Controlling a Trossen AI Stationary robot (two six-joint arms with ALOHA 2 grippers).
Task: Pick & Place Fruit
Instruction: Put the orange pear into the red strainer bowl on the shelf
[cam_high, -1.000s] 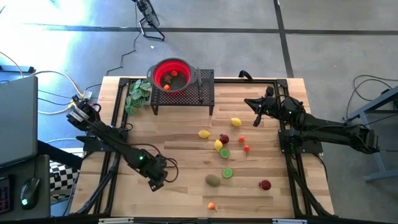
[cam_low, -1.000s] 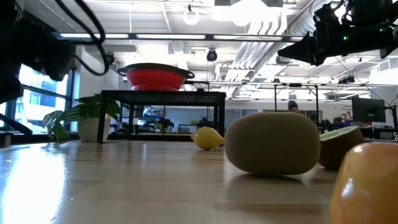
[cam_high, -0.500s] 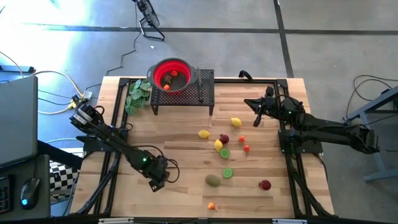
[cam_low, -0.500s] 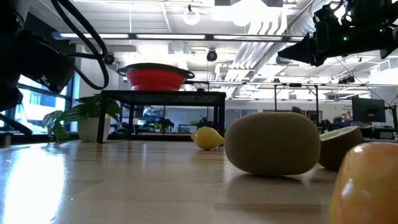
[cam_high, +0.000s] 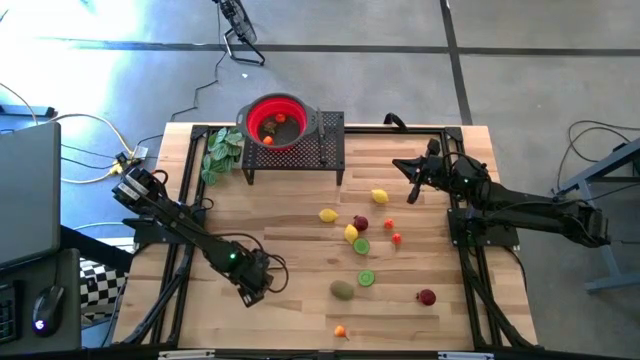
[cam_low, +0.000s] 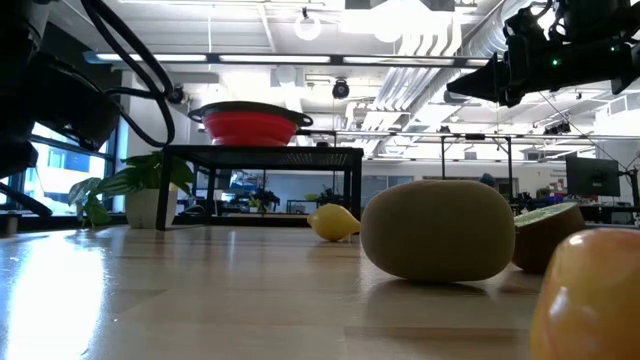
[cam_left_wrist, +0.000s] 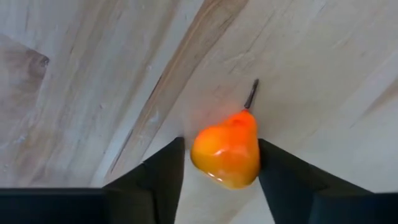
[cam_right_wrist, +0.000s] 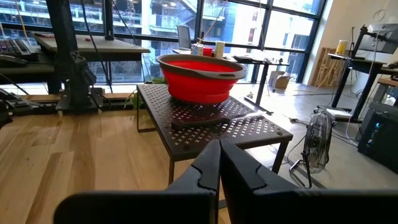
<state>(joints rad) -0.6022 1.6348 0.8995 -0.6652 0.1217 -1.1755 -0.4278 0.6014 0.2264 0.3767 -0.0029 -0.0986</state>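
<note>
**Left gripper closing on orange pear: finish the pinch, then lift**

Left gripper (cam_left_wrist: 221, 180) is down at the table (cam_high: 290, 215) near its front-left part, fingers either side of a small orange pear (cam_left_wrist: 226, 149). In the left wrist view the inner finger faces sit right at the pear's flanks; whether the grip is firm, cannot tell. Pear lies on the wood, stem pointing away from the wrist.

Doing it well, as judged: squeeze across the widest part of the body, not the tapered neck, or it may squirt out forward. Keep the fingertips just off the wood so they don't drag. Lift straight up before swinging toward the red bowl (cam_high: 277, 119) on the black stand (cam_high: 325, 150) at the far side.

Right gripper (cam_right_wrist: 219, 163) is shut, empty, parked above the table's right side, facing the bowl.

Other fruit are scattered mid-right: lemon (cam_high: 379, 196), kiwi (cam_high: 342, 290), kiwi half (cam_high: 366, 278). Three pieces already sit in the bowl.
</note>
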